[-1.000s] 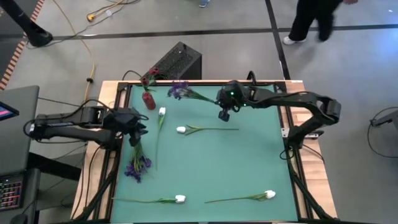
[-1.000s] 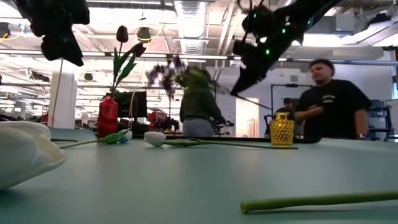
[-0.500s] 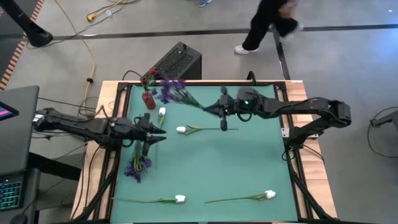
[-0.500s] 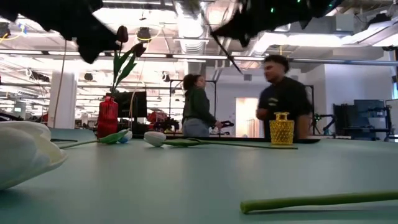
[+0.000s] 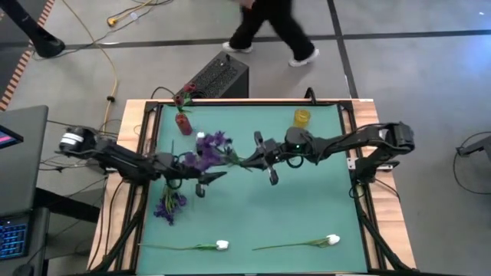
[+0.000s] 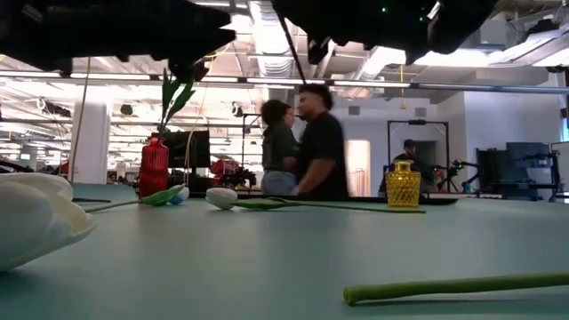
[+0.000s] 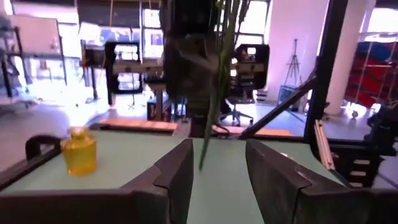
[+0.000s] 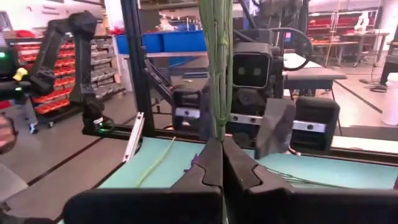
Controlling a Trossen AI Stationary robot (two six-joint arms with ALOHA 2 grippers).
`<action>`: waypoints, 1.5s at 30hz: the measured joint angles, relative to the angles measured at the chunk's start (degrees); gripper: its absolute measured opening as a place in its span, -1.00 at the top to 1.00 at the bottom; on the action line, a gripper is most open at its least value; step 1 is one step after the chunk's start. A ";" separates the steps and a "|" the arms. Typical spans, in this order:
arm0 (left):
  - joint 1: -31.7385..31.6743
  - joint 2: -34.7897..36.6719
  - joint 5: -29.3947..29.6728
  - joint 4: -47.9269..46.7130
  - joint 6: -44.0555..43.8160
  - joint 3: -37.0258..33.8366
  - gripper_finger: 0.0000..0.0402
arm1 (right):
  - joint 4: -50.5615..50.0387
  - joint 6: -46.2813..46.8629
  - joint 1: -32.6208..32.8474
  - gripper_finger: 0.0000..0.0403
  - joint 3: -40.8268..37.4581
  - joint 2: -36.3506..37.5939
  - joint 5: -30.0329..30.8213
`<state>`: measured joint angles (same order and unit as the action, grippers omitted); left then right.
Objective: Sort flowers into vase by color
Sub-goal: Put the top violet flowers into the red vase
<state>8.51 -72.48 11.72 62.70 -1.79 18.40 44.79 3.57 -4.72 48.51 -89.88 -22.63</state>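
Observation:
My right gripper [image 5: 258, 157] is shut on a purple flower [image 5: 205, 150] and holds it above the table's middle. Its green stem [image 8: 219, 62] rises from the fingers [image 8: 211, 158]. My left gripper [image 5: 210, 179] is open and empty, and faces the right gripper from the table's left. The stem's lower end [image 7: 202, 163] hangs just before the gap between the left gripper's fingers [image 7: 217, 168]. A second purple flower [image 5: 170, 204] lies on the table's left side. Two white tulips [image 5: 222, 245] [image 5: 332, 240] lie near the front edge. A red vase [image 5: 182, 123] holds a red tulip. A yellow vase [image 5: 301, 117] stands at the far edge. My right gripper pinches the purple flower's green stem [image 8: 219, 121] between its two fingers, well below the blooms. The fingers come level from the table's right and lie across the stem. The flower is lifted clear of the table. Its blooms are up and its lower stem end hangs below the fingers.
A white tulip [image 6: 222, 197] lies far left, near the red vase [image 6: 154, 167]. Another tulip head [image 6: 36, 218] and a stem [image 6: 453, 287] lie close to the low camera. People walk beyond the table's far edge [image 6: 316, 142]. A black box [image 5: 219, 77] stands behind the table.
My right gripper has carried the purple flower from the far edge toward the table's middle and left. The flower has swung so that its blooms now stand over the left-centre. My left gripper has reached from the left edge toward the table's middle and now faces the stem. A person has walked past behind the table.

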 joint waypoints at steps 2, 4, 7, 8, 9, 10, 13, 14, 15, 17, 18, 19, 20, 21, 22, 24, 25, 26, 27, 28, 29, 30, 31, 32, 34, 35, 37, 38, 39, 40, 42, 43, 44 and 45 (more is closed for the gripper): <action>0.41 -3.09 1.13 2.05 1.68 1.50 0.22 | 0.40 0.01 0.63 0.91 0.00 -0.79 0.02; 0.50 -5.19 1.55 3.54 2.89 3.13 0.13 | 0.16 -0.20 0.95 0.91 0.00 -1.38 0.04; 0.53 -7.03 1.55 4.22 3.86 5.15 0.01 | -1.04 -0.51 1.48 0.91 -0.04 -1.42 0.07; 0.53 -7.46 1.55 4.15 4.29 5.74 -0.03 | -1.09 -0.58 1.48 0.91 -0.04 -1.38 0.07; 0.53 -7.70 1.58 3.98 4.62 6.12 -0.07 | -1.04 -0.60 1.50 0.91 -0.04 -1.37 0.04; 0.53 -7.91 1.58 3.95 4.99 6.62 -0.10 | -1.17 -0.63 1.65 0.91 -0.04 -1.36 0.06; 0.52 -8.05 0.42 4.13 5.71 7.79 -0.16 | -1.61 -1.65 2.07 0.91 -0.04 -1.36 0.70; 0.53 -8.05 -0.07 4.09 5.97 8.17 -0.17 | -2.10 -2.04 2.13 0.91 -0.04 -1.36 1.39; 0.53 -8.05 -0.31 4.08 6.48 8.49 -0.17 | -2.60 -2.20 2.24 0.91 -0.04 -1.36 1.79; 0.53 -8.05 -0.55 4.11 7.24 9.04 -0.17 | -3.33 -2.22 2.25 0.91 -0.04 -1.36 1.86; 0.53 -8.05 -0.81 4.08 7.37 9.30 -0.17 | -3.57 -2.26 2.26 0.91 -0.04 -1.36 1.88; 0.53 -8.05 -0.96 4.09 7.37 9.49 -0.17 | -3.67 -2.36 2.28 0.91 -0.04 -1.36 1.91; 0.53 -8.05 -0.98 4.05 7.39 9.71 -0.17 | -3.90 -2.51 2.44 0.91 -0.04 -1.36 1.99; 0.53 -8.05 -0.98 4.02 7.39 9.95 -0.17 | -4.11 -2.51 2.46 0.91 -0.04 -1.36 2.16; 0.53 -8.05 -0.98 4.08 7.39 10.08 -0.17 | -4.20 -2.52 2.46 0.91 -0.04 -1.36 2.22; 0.53 -8.05 -0.98 4.11 7.37 10.10 -0.17 | -4.15 -2.55 2.46 0.91 -0.04 -1.36 2.22; 0.53 -8.05 -0.97 3.95 7.36 10.11 -0.17 | -4.01 -2.55 2.46 0.91 -0.04 -1.36 2.21; 0.53 -8.05 -0.96 3.81 7.29 10.12 -0.17 | -3.97 -2.57 2.46 0.91 -0.04 -1.36 2.21; 0.53 -8.05 -0.95 3.67 7.12 10.12 -0.17 | -4.03 -2.57 2.46 0.91 -0.04 -1.36 2.23; 0.53 -8.05 -0.94 3.53 6.90 10.12 -0.17 | -4.08 -2.55 2.46 0.90 -0.04 -1.36 2.21; 0.53 -8.05 -0.94 3.40 6.69 10.12 -0.17 | -4.07 -2.55 2.46 0.90 -0.04 -1.36 2.21; 0.53 -8.05 -0.94 3.21 6.67 10.12 -0.17 | -4.05 -2.55 2.46 0.90 -0.04 -1.36 2.21; 0.53 -8.05 -0.94 3.04 6.66 10.12 -0.17 | -4.03 -2.55 2.46 0.90 -0.04 -1.36 2.21; 0.53 -8.05 -0.94 3.01 6.65 10.12 -0.15 | -4.04 -2.55 2.46 0.90 -0.04 -1.36 2.21; 0.53 -8.05 -0.91 2.85 6.55 10.12 -0.10 | -4.08 -2.55 2.46 0.90 -0.04 -1.36 2.21; 0.53 -8.05 -0.91 2.61 6.24 10.12 -0.06 | -4.06 -2.53 2.46 0.90 -0.04 -1.36 2.21; 0.50 -8.05 -0.89 2.38 5.91 10.12 0.04 | -4.06 -2.53 2.46 0.90 -0.04 -1.36 2.21; 0.48 -8.05 -0.89 2.40 5.89 10.12 0.10 | -4.06 -2.53 2.46 0.90 -0.04 -1.36 2.21; 0.48 -8.05 -0.89 2.42 5.89 10.12 0.16 | -4.08 -2.53 2.46 0.89 -0.04 -1.36 2.21; 0.48 -8.05 -0.87 2.39 5.86 10.12 0.22 | -4.10 -2.53 2.46 0.89 -0.04 -1.36 2.21; 0.48 -8.05 -0.85 2.39 5.86 10.12 0.34 | -4.08 -2.53 2.46 0.86 -0.04 -1.36 2.21; 0.48 -8.05 -0.85 2.40 5.85 10.12 0.40 | -4.08 -2.52 2.46 0.85 -0.04 -1.36 2.21; 0.48 -8.05 -0.85 2.36 5.76 10.12 0.47 | -4.10 -2.45 2.46 0.83 -0.04 -1.36 2.21; 0.48 -8.05 -0.85 2.28 5.60 10.12 0.53 | -4.19 -2.15 2.46 0.81 -0.04 -1.36 2.21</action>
<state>8.99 -80.53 10.87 64.98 3.82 28.51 40.60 1.42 -2.26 48.47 -91.24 -20.43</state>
